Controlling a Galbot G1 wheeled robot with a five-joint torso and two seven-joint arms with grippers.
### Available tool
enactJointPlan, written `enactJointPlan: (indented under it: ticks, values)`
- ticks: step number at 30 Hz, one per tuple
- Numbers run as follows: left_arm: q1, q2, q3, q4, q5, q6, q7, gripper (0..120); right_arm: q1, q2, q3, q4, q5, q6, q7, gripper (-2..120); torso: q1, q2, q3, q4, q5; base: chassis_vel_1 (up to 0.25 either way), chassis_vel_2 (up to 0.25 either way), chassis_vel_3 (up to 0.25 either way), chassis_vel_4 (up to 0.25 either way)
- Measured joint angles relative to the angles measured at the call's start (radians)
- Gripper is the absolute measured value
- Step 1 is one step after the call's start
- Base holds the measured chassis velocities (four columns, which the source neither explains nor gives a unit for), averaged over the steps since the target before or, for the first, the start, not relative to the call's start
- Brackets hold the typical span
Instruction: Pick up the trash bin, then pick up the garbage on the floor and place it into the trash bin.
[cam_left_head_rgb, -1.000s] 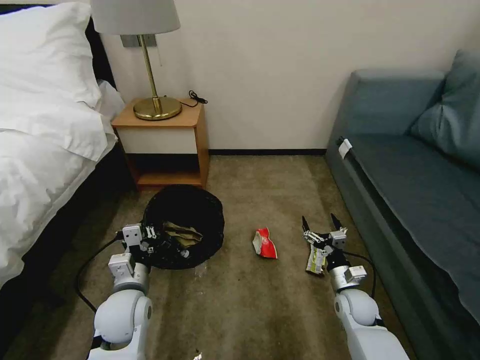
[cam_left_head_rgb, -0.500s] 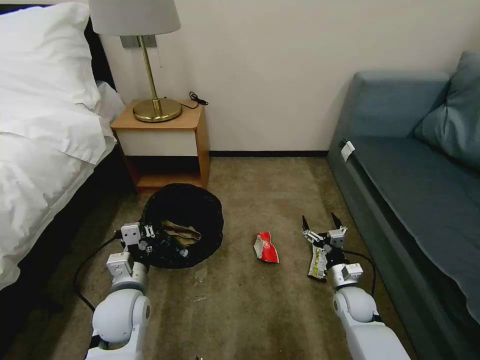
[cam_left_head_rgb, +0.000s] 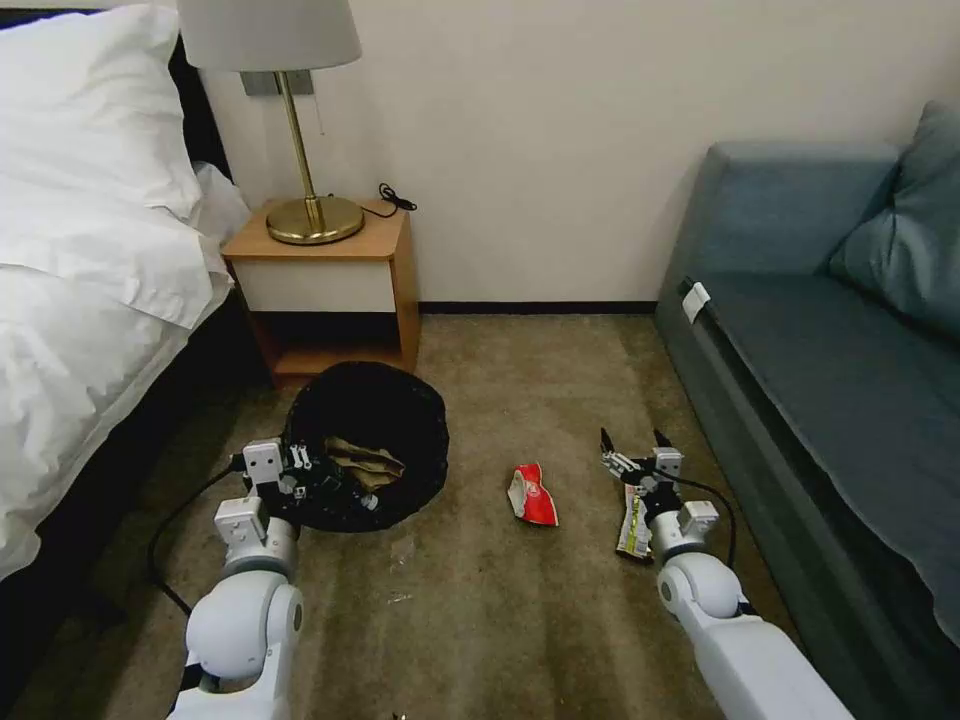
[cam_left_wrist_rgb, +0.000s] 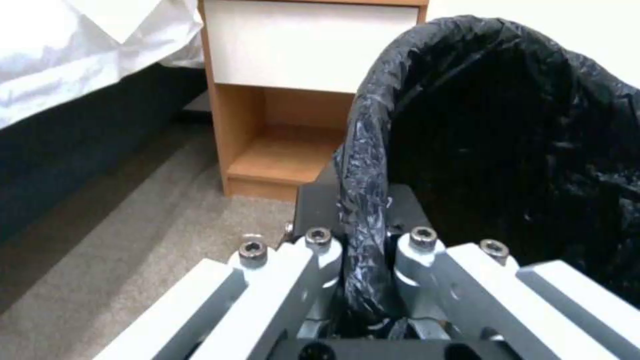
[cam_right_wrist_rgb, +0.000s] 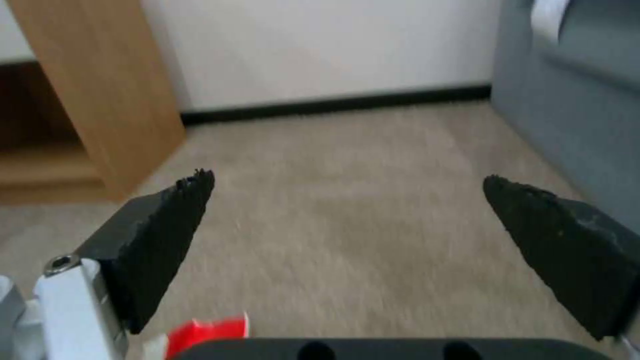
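The trash bin, lined with a black bag, sits low over the floor in front of the nightstand. My left gripper is shut on its near rim; in the left wrist view the fingers pinch the bag-covered rim of the trash bin. A crumpled brown paper bag lies inside. Of the garbage, a red-white snack wrapper lies on the carpet, and a green-yellow bar wrapper lies partly under my right arm. My right gripper hangs open just beyond it, fingers wide apart.
A wooden nightstand with a brass lamp stands behind the bin. A bed runs along the left, and a blue-grey sofa lines the right close to my right arm. Bare carpet lies between the wrappers and the wall.
The camera shifted slightly early on. My right gripper has drifted a little to the left, still open above the bar wrapper. The left gripper keeps its hold on the bin's rim.
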Motion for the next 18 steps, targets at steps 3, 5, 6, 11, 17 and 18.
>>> enactJointPlan:
  ticks: [3,5,6,11,17,18]
  values:
    - [0.008,0.0,0.0,0.005,0.004,-0.003,0.0,4,0.036,-0.021,-0.051,-0.053,0.077,-0.016,0.01,100,0.0,0.0,0.0,0.0002,-0.0002,0.0,0.0,0.0,0.0]
    - [0.008,0.001,-0.001,0.006,0.005,-0.004,0.001,4,0.043,-0.022,-0.058,-0.065,0.093,-0.022,0.01,100,0.0,0.0,0.0,0.0001,-0.0002,0.0,0.0,0.0,0.0]
    - [0.009,0.002,-0.003,0.008,0.006,-0.006,0.001,4,0.054,-0.022,-0.069,-0.084,0.12,-0.034,0.01,100,0.0,0.0,0.0,0.0,-0.0002,0.0,0.0,0.0,0.0]
    - [0.014,0.001,-0.014,0.008,0.014,-0.013,0.001,4,0.099,0.021,-0.08,-0.173,0.176,-0.083,-0.005,100,0.0,0.0,0.0,0.0003,0.0,0.0,0.0,0.0,0.0]
    - [0.018,-0.007,-0.01,0.007,0.028,-0.02,0.002,4,0.157,0.066,-0.074,-0.287,0.144,-0.125,-0.019,100,0.0,0.0,0.0,0.0001,-0.0001,0.0,0.0,0.0,0.0]
    - [0.018,-0.007,-0.01,0.007,0.028,-0.02,0.002,4,0.157,0.066,-0.074,-0.287,0.144,-0.125,-0.019,100,0.0,0.0,0.0,0.0001,-0.0001,0.0,0.0,0.0,0.0]
